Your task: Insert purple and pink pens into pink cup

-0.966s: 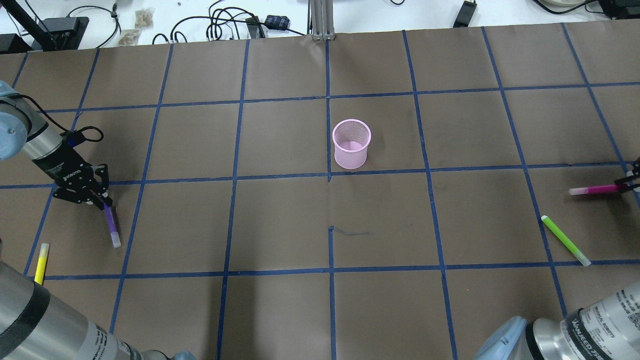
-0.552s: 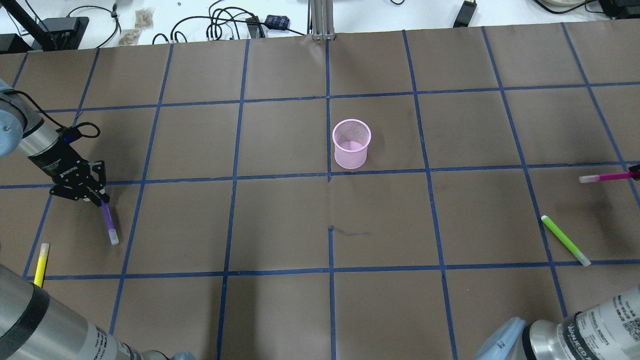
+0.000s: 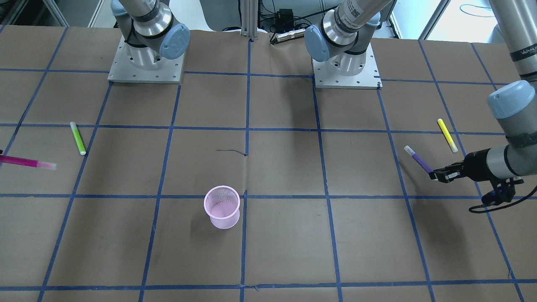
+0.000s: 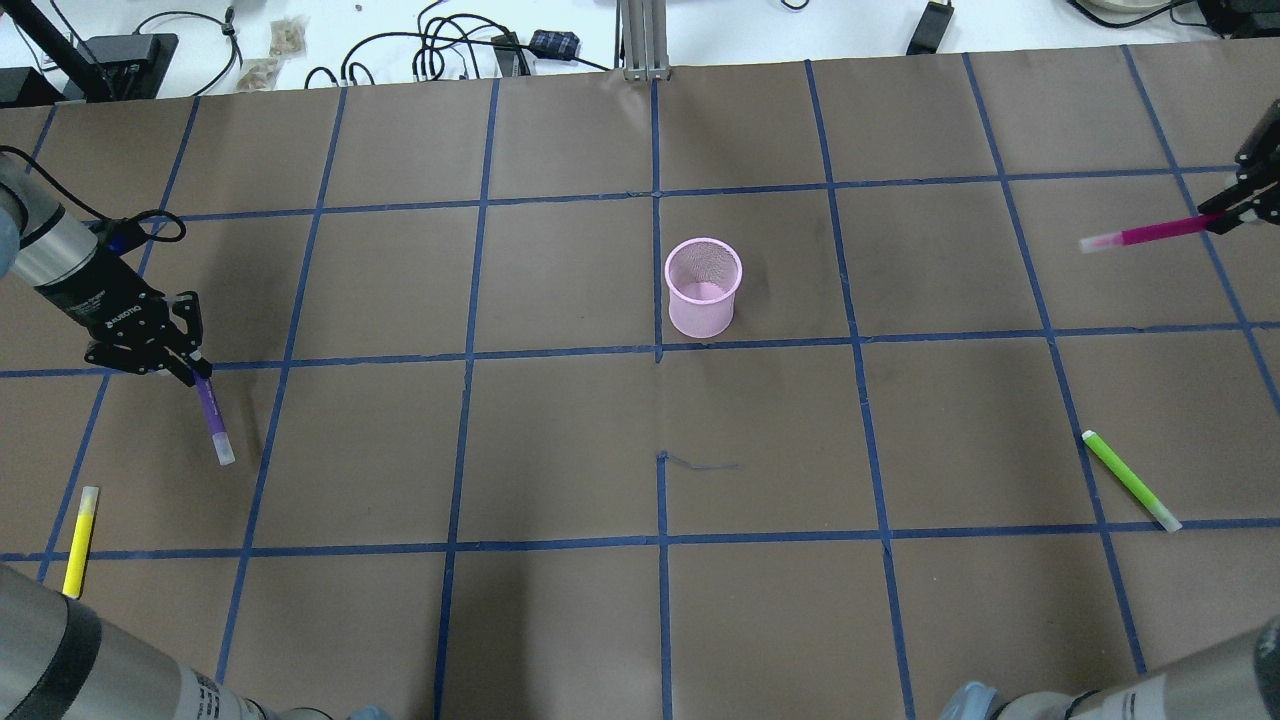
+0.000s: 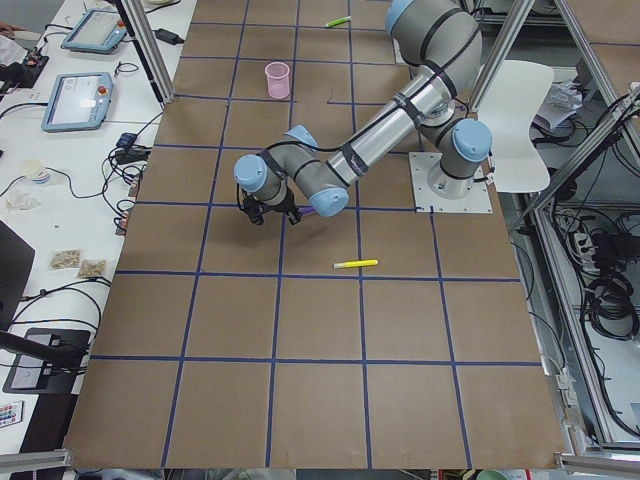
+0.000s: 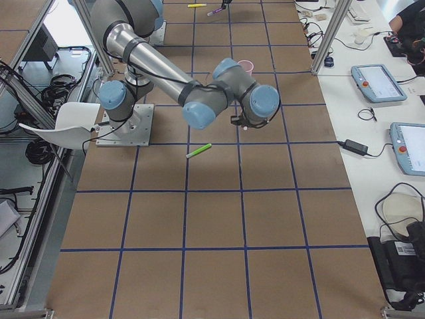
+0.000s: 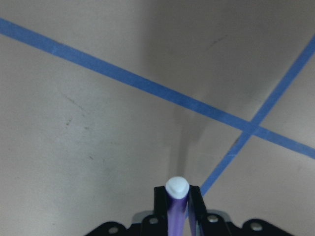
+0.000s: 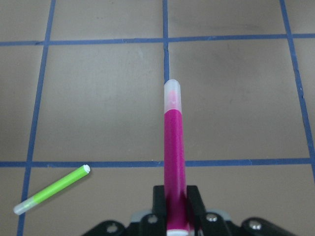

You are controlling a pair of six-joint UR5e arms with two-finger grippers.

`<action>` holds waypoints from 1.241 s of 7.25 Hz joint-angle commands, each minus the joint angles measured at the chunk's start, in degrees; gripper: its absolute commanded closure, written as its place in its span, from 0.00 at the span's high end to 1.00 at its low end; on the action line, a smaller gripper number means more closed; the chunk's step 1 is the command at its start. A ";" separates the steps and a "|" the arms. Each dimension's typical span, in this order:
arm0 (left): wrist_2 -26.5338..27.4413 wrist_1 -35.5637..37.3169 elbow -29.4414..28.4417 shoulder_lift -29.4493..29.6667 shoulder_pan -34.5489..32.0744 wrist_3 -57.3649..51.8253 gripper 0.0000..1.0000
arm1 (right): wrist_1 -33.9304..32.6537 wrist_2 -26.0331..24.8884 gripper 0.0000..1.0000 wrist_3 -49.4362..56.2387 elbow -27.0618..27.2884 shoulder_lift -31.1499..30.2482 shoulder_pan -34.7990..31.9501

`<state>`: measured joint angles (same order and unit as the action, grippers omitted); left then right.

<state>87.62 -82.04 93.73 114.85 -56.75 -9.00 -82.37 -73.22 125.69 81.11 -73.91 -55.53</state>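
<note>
The pink mesh cup (image 4: 703,287) stands upright near the table's middle; it also shows in the front view (image 3: 222,207). My left gripper (image 4: 190,375) is shut on the purple pen (image 4: 212,418) and holds it above the table at the left, far from the cup; the pen also shows in the front view (image 3: 417,159) and in the left wrist view (image 7: 176,206). My right gripper (image 4: 1222,222) is shut on the pink pen (image 4: 1145,235), held in the air at the far right edge; the pen also shows in the right wrist view (image 8: 173,157) and in the front view (image 3: 27,162).
A yellow pen (image 4: 80,540) lies at the table's left front. A green pen (image 4: 1131,480) lies at the right front; it also shows in the right wrist view (image 8: 51,195). Cables and gear lie beyond the table's far edge.
My left gripper has risen and drawn back a little with the purple pen. My right gripper has lifted the pink pen and carried it towards the table's far side.
</note>
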 commanded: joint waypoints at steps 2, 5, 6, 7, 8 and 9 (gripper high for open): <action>2.01 0.99 -0.04 -4.88 -3.00 0.30 0.00 | -5.59 -12.17 0.07 -28.93 -0.42 -4.14 -19.65; 3.60 3.55 -0.04 -7.88 -5.12 -0.22 0.00 | -9.91 -19.31 0.07 -56.98 -1.83 -1.87 -37.15; 3.87 3.55 0.05 -8.15 -5.39 0.12 0.00 | -10.53 -23.50 0.07 -61.31 -3.05 -1.07 -41.55; 3.87 3.64 -0.04 -8.32 -5.48 0.21 0.00 | -10.53 -26.16 0.07 -64.49 -4.28 1.11 -44.81; 3.79 3.64 0.05 -8.24 -5.48 0.22 0.00 | -10.71 -26.27 0.08 -70.43 -5.68 3.48 -48.24; 3.87 3.82 0.05 -8.06 -5.56 -0.57 0.00 | -10.79 -28.53 0.08 -73.89 -7.44 6.55 -51.06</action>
<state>91.44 -78.38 93.75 106.69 -62.22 -9.01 -92.99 -99.51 57.09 75.66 -70.78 -102.66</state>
